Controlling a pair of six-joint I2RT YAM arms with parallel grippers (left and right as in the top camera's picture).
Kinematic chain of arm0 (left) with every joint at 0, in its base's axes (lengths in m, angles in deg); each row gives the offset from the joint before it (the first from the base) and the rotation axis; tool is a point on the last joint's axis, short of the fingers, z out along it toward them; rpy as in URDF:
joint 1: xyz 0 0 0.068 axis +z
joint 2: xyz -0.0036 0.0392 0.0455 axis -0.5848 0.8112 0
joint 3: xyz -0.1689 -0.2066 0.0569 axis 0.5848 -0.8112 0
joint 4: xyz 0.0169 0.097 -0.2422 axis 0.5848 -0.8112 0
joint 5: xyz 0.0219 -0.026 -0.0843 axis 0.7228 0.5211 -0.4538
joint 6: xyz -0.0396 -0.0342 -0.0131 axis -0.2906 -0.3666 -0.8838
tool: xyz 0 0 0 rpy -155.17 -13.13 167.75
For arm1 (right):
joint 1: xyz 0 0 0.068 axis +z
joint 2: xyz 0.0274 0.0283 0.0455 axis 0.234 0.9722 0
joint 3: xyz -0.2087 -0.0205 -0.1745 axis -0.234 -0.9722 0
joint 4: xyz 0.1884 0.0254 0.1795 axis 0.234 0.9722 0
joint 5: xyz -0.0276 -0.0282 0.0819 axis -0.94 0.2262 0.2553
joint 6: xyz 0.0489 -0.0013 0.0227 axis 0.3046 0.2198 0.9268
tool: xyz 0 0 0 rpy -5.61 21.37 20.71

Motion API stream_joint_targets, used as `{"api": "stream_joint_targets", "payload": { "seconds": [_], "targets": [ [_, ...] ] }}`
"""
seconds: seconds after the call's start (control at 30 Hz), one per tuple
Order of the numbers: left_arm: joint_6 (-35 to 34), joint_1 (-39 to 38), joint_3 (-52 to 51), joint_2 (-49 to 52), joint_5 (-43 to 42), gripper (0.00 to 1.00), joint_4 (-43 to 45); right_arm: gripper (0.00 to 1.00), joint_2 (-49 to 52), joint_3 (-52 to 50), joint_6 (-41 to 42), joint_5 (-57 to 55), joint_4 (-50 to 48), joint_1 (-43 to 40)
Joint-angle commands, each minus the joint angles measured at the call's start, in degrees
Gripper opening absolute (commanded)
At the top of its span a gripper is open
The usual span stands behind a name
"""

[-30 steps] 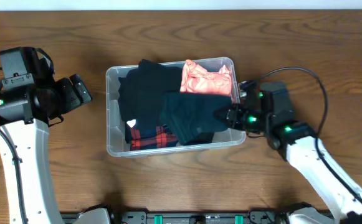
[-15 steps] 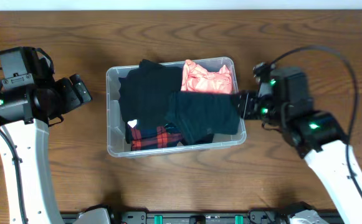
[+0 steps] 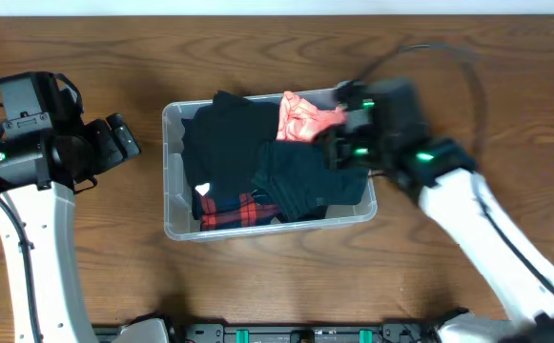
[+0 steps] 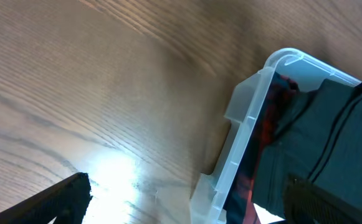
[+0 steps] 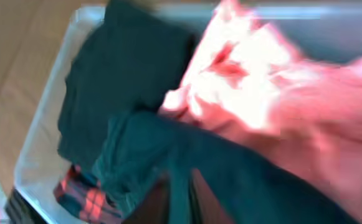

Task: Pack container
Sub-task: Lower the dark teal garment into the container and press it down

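The clear plastic container [image 3: 170,181] sits mid-table and holds a black garment [image 3: 221,133], a salmon-pink garment [image 3: 305,119], a dark teal garment [image 3: 305,181] and a red plaid garment [image 3: 227,211]. My right gripper [image 3: 327,151] is over the container's right half, blurred. In the right wrist view its fingers [image 5: 181,199] are nearly closed with nothing between them over the dark teal garment [image 5: 243,180], and the pink garment [image 5: 274,93] lies just beyond. My left gripper [image 3: 124,139] is open and empty left of the container; its wrist view shows the container's corner [image 4: 250,127].
Bare wooden table [image 3: 86,57] surrounds the container on all sides. A black cable [image 3: 448,52] runs from the right arm over the table behind it.
My right gripper has swung from the container's right wall up and left, to above the clothes inside. The dark teal garment stayed in much the same place. The left arm has not moved.
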Motion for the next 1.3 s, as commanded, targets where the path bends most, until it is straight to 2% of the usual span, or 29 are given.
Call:
{"api": "stream_joint_targets", "payload": {
  "seconds": [0.0, 0.1, 0.27, 0.47, 0.53, 0.57, 0.6, 0.63, 0.67, 0.8, 0.87, 1.0, 1.1, 1.27],
  "targets": [
    [0.74, 0.28, 0.81, 0.26, 0.28, 0.98, -0.22, 0.06, 6.71, -0.22, -0.83, -1.11, -1.05, 4.59],
    [0.74, 0.28, 0.81, 0.26, 0.28, 0.98, -0.22, 0.02, 14.14, -0.22, -0.59, -7.28, -0.28, 7.23],
    [0.74, 0.28, 0.81, 0.26, 0.28, 0.98, -0.22, 0.01, 22.95, -0.22, -0.63, -9.07, 0.55, 8.11],
    [0.74, 0.28, 0.81, 0.26, 0.28, 0.98, -0.22, 0.01, 17.73, 1.86, -2.58, -10.54, 5.4, 8.04],
    [0.74, 0.28, 0.81, 0.26, 0.28, 0.98, -0.22, 0.07, 13.0, 3.58, -5.16, -10.56, 7.23, 8.04],
    [0.74, 0.28, 0.81, 0.26, 0.28, 0.98, -0.22, 0.18, 10.88, 4.35, -6.21, -10.91, 7.96, 7.89],
    [0.74, 0.28, 0.81, 0.26, 0.28, 0.98, -0.22, 0.35, 8.63, 5.07, -6.82, -11.76, 8.9, 7.65],
    [0.74, 0.28, 0.81, 0.26, 0.28, 0.98, -0.22, 0.42, 6.32, 5.77, -7.08, -13.53, 10.05, 7.23],
    [0.74, 0.28, 0.81, 0.26, 0.28, 0.98, -0.22, 0.42, 4.11, 6.27, -7.06, -15.61, 11.34, 6.8],
    [0.74, 0.28, 0.81, 0.26, 0.28, 0.98, -0.22, 0.25, -0.42, 6.4, -6.36, -22.53, 15.98, 4.37],
    [0.74, 0.28, 0.81, 0.26, 0.28, 0.98, -0.22, 0.17, -0.24, 6.29, -5.07, -24.04, 18.1, 3.45],
    [0.74, 0.28, 0.81, 0.26, 0.28, 0.98, -0.22, 0.07, 3.02, 4.87, -2.19, -24.04, 19.21, 2.86],
    [0.74, 0.28, 0.81, 0.26, 0.28, 0.98, -0.22, 0.01, 7.52, 4.02, 0.39, -24.44, 19.34, 2.93],
    [0.74, 0.28, 0.81, 0.26, 0.28, 0.98, -0.22, 0.01, 14.69, 4.0, 1.4, -24.41, 19.85, 2.97]
  ]
}}
